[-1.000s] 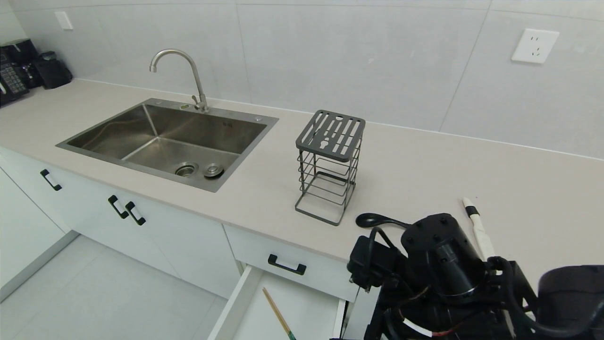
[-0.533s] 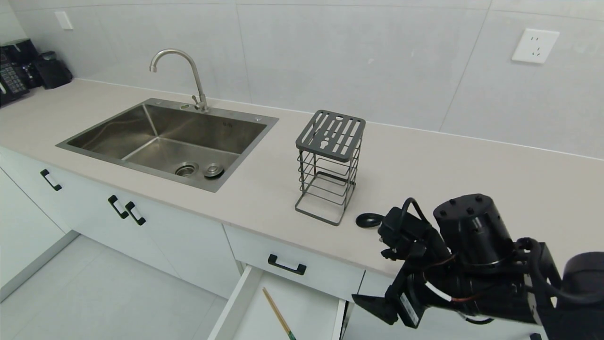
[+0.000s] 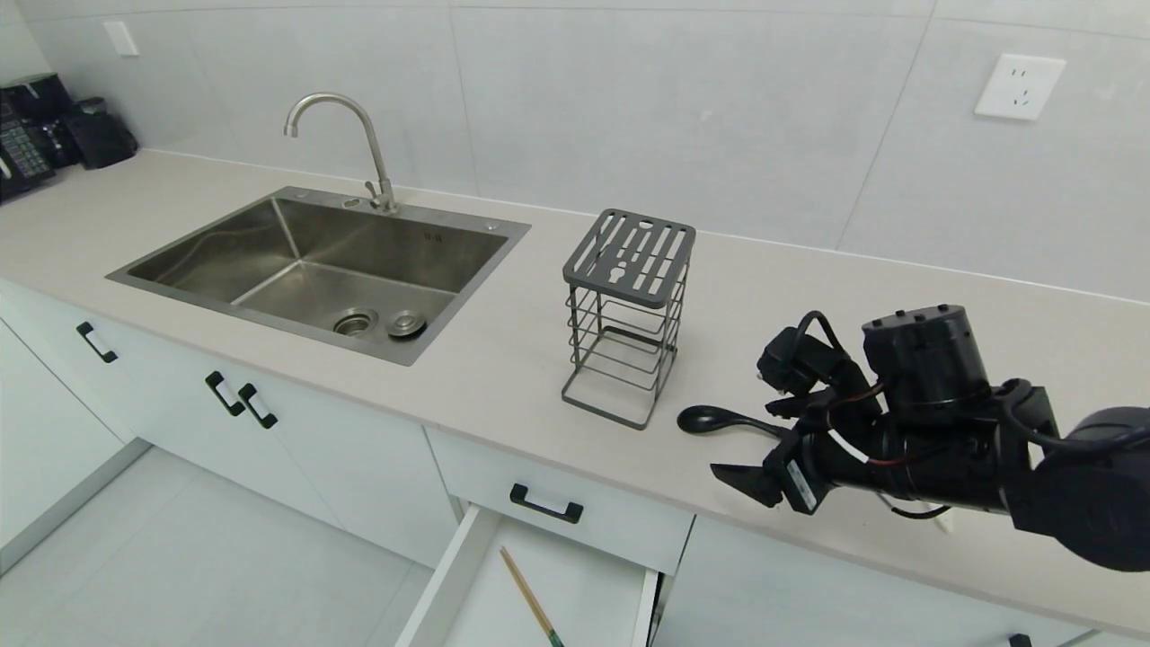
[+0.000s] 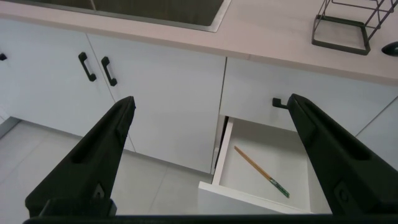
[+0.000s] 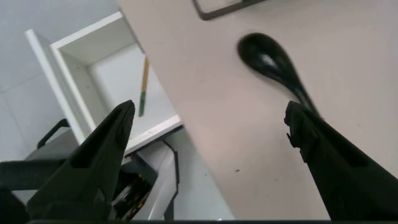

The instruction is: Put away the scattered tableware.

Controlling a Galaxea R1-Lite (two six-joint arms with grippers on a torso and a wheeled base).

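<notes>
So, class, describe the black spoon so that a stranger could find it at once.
From the steel sink, follow the counter to the dark wire rack. Beside its base lies the black spoon, bowl toward the rack: solid, lying flat, where the rack is upright open wire.

Black right arm (image 3: 930, 422): cylindrical wrist, looped cables, white label, tapered hand (image 3: 750, 445).

The spoon (image 3: 710, 419) is glossy black against the pale beige desk (image 3: 503, 359). The wire rack (image 3: 626, 314) is dark grey, its top patterned with slots. The sink (image 3: 386, 243) is brushed steel. In the white drawer (image 3: 584, 584) lies a tan chopstick (image 3: 528, 604) with a green tip. The cabinet handles (image 3: 241, 400) are black on white fronts. The right end effector (image 5: 208, 117) is black.
</notes>
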